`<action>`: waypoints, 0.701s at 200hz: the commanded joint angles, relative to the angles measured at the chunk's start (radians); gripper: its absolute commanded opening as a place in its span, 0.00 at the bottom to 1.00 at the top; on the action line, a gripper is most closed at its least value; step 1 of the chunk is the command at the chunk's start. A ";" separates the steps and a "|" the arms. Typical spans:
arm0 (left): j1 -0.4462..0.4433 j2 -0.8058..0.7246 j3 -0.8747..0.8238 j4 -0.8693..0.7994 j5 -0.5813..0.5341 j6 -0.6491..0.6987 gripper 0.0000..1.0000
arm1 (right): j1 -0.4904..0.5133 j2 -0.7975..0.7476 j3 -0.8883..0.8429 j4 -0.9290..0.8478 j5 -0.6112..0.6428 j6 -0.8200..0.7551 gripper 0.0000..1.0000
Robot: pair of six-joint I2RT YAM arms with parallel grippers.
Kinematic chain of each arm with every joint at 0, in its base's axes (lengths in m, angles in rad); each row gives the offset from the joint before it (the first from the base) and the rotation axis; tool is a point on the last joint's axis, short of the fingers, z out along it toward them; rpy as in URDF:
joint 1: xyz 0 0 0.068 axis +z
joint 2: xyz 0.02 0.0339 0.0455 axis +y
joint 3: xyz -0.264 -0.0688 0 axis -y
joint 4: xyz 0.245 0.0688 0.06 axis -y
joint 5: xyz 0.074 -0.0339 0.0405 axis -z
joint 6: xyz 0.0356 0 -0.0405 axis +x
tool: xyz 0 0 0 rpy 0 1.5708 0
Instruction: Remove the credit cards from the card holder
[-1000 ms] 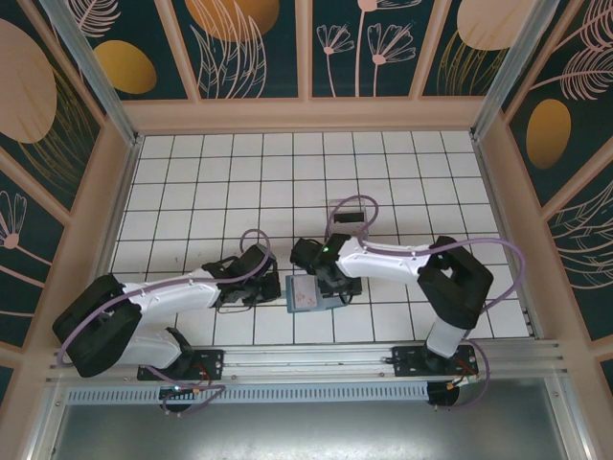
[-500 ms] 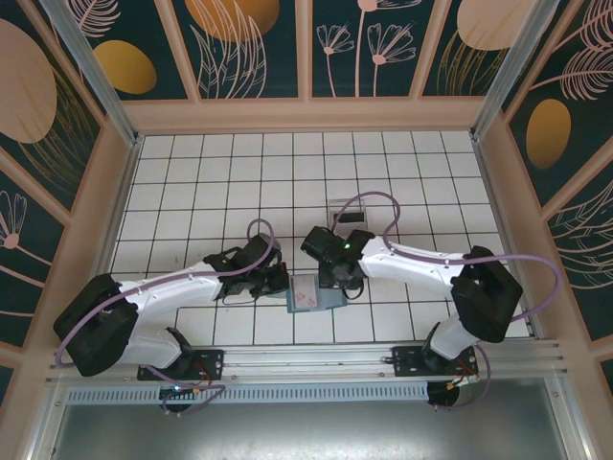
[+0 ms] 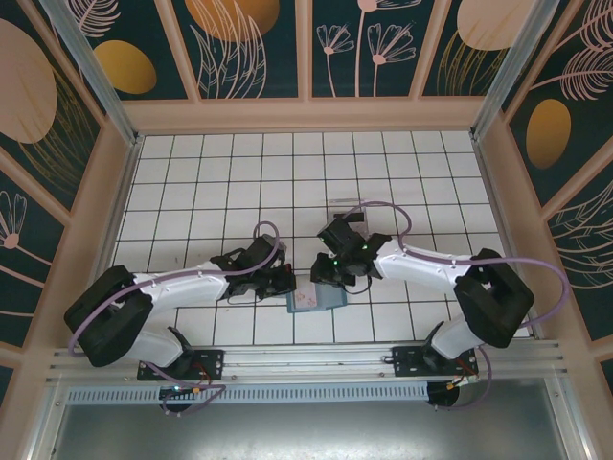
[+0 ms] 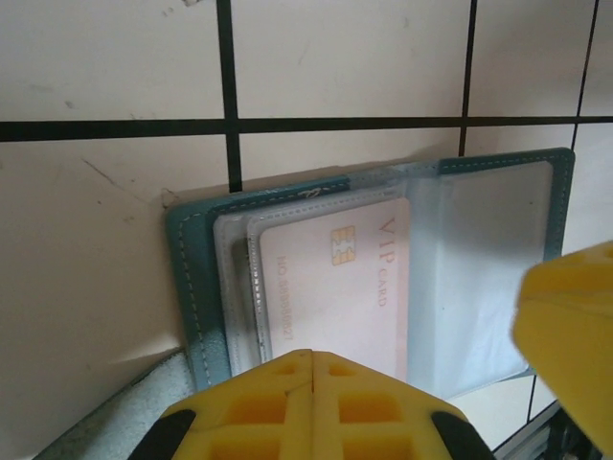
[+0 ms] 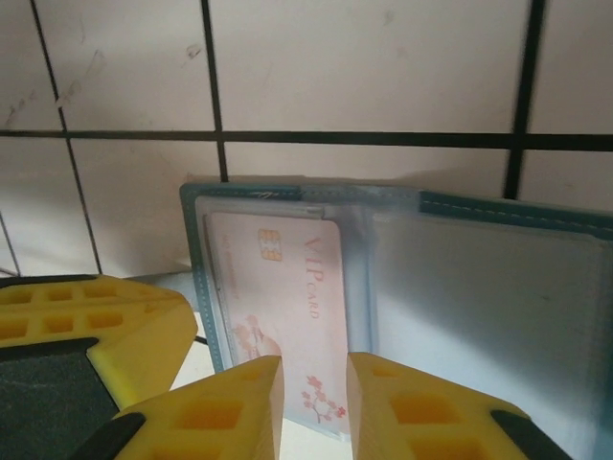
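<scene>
**Clerk:** Item: card holder. Location?

**Checker:** It lay open on the tiles, near centre, between the arms. One pink VIP credit card sat in the left clear sleeve; none was out.

**Clerk:** Pincers?

**Checker:** The left gripper was pressed together at the holder's left panel. The right gripper had its fingers narrowly apart astride the card's near edge; a pinch could not be confirmed. Extraction judged barely begun.

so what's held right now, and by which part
Most likely the card holder: the shut left claw seems to pinch its left panel; right claw, barely open, over the pink card.
</scene>
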State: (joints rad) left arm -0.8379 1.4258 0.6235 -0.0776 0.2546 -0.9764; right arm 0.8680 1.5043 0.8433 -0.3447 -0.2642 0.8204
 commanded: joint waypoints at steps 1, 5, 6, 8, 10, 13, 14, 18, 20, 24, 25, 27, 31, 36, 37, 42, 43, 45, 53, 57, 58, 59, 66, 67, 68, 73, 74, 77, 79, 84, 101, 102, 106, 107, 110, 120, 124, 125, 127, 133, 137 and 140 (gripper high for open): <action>-0.004 0.028 -0.014 0.050 0.048 -0.010 0.00 | -0.011 0.033 -0.033 0.135 -0.122 -0.021 0.23; -0.005 0.033 -0.015 0.055 0.056 -0.008 0.00 | -0.012 0.037 -0.035 0.142 -0.127 -0.024 0.22; -0.005 0.034 -0.015 0.055 0.058 -0.007 0.00 | -0.012 0.039 -0.035 0.144 -0.128 -0.023 0.22; -0.005 0.035 -0.014 0.055 0.060 -0.006 0.00 | -0.012 0.041 -0.035 0.146 -0.129 -0.024 0.22; -0.005 0.039 -0.012 0.056 0.062 -0.004 0.00 | -0.011 0.044 -0.036 0.148 -0.131 -0.024 0.22; -0.005 0.044 -0.011 0.056 0.064 -0.004 0.00 | -0.012 0.047 -0.036 0.151 -0.135 -0.024 0.22; -0.005 0.045 -0.010 0.055 0.064 -0.004 0.00 | -0.012 0.049 -0.037 0.153 -0.135 -0.023 0.22; -0.005 0.048 -0.010 0.054 0.065 -0.005 0.00 | -0.012 0.054 -0.038 0.158 -0.138 -0.025 0.21; -0.004 0.049 -0.010 0.055 0.067 -0.005 0.00 | -0.012 0.057 -0.038 0.159 -0.139 -0.025 0.21; -0.005 0.052 -0.011 0.055 0.066 -0.006 0.00 | -0.011 0.062 -0.038 0.161 -0.141 -0.024 0.21; -0.005 0.052 -0.011 0.055 0.065 -0.007 0.00 | -0.011 0.063 -0.039 0.162 -0.141 -0.024 0.21; -0.004 0.051 -0.012 0.054 0.065 -0.007 0.00 | -0.011 0.065 -0.039 0.162 -0.142 -0.025 0.21; -0.004 0.053 -0.013 0.052 0.062 -0.008 0.00 | -0.011 0.069 -0.037 0.162 -0.141 -0.026 0.21; -0.005 0.054 -0.014 0.048 0.058 -0.008 0.00 | -0.012 0.073 -0.038 0.163 -0.140 -0.027 0.21; -0.005 0.053 -0.014 0.047 0.057 -0.008 0.00 | -0.012 0.075 -0.037 0.164 -0.140 -0.027 0.21; -0.005 0.055 -0.015 0.039 0.050 -0.006 0.00 | -0.012 0.077 -0.036 0.163 -0.138 -0.028 0.21; -0.004 0.056 -0.014 0.038 0.050 -0.005 0.00 | -0.012 0.077 -0.036 0.162 -0.138 -0.028 0.21; -0.005 0.056 -0.013 0.034 0.047 -0.005 0.00 | -0.012 0.080 -0.037 0.161 -0.137 -0.029 0.21; -0.005 0.064 -0.010 0.019 0.042 0.001 0.00 | -0.013 0.085 -0.036 0.159 -0.132 -0.030 0.21; -0.004 0.067 -0.010 0.015 0.040 0.004 0.00 | -0.012 0.088 -0.036 0.157 -0.130 -0.032 0.21; -0.004 0.068 -0.008 0.014 0.040 0.005 0.00 | -0.013 0.088 -0.036 0.156 -0.129 -0.032 0.21; -0.004 0.069 -0.008 0.013 0.040 0.005 0.00 | -0.013 0.089 -0.036 0.156 -0.129 -0.032 0.21; -0.005 0.074 -0.008 0.007 0.040 0.008 0.00 | -0.014 0.094 -0.036 0.152 -0.126 -0.034 0.21; -0.005 0.075 -0.008 0.007 0.040 0.008 0.00 | -0.014 0.095 -0.035 0.151 -0.125 -0.035 0.21; -0.005 0.076 -0.008 0.007 0.039 0.008 0.00 | -0.014 0.096 -0.035 0.151 -0.124 -0.034 0.21; -0.004 0.079 -0.010 0.007 0.040 0.008 0.00 | -0.014 0.099 -0.036 0.146 -0.119 -0.036 0.21; -0.005 0.080 -0.011 0.007 0.041 0.008 0.00 | -0.014 0.099 -0.036 0.145 -0.117 -0.036 0.21; -0.005 0.081 -0.011 0.008 0.041 0.007 0.00 | -0.014 0.101 -0.036 0.142 -0.116 -0.035 0.21; -0.004 0.082 -0.013 0.009 0.042 0.007 0.00 | -0.014 0.101 -0.037 0.141 -0.115 -0.036 0.21; -0.005 0.085 -0.014 0.009 0.044 0.008 0.00 | -0.013 0.102 -0.039 0.141 -0.114 -0.037 0.21; -0.005 0.088 -0.017 0.006 0.044 0.010 0.00 | -0.013 0.109 -0.049 0.144 -0.112 -0.035 0.21; -0.004 0.088 -0.017 0.006 0.044 0.010 0.00 | -0.013 0.109 -0.050 0.144 -0.113 -0.035 0.21; -0.003 0.090 -0.018 0.004 0.044 0.010 0.00 | -0.014 0.113 -0.051 0.146 -0.113 -0.035 0.21; -0.005 0.090 -0.018 0.004 0.043 0.010 0.00 | -0.014 0.113 -0.052 0.146 -0.112 -0.035 0.21; -0.004 0.092 -0.018 0.003 0.043 0.011 0.00 | -0.014 0.115 -0.054 0.147 -0.112 -0.036 0.21; -0.005 0.094 -0.016 -0.004 0.040 0.015 0.00 | -0.013 0.118 -0.060 0.149 -0.112 -0.034 0.21; -0.005 0.097 -0.016 -0.007 0.040 0.016 0.00 | -0.013 0.118 -0.062 0.151 -0.112 -0.034 0.21; -0.005 0.098 -0.016 -0.007 0.040 0.017 0.00 | -0.013 0.119 -0.062 0.151 -0.112 -0.033 0.21; -0.005 0.099 -0.015 -0.010 0.041 0.017 0.00 | -0.014 0.119 -0.063 0.151 -0.112 -0.033 0.21; -0.005 0.099 -0.015 -0.012 0.040 0.019 0.00 | -0.014 0.121 -0.066 0.151 -0.110 -0.033 0.21; -0.005 0.099 -0.015 -0.014 0.038 0.020 0.00 | -0.014 0.121 -0.067 0.149 -0.107 -0.033 0.21; -0.005 0.100 -0.015 -0.016 0.037 0.019 0.00 | -0.013 0.121 -0.067 0.148 -0.105 -0.031 0.21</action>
State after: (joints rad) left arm -0.8379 1.5047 0.6205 -0.0494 0.2920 -0.9760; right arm 0.8597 1.6093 0.7944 -0.2054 -0.3756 0.8089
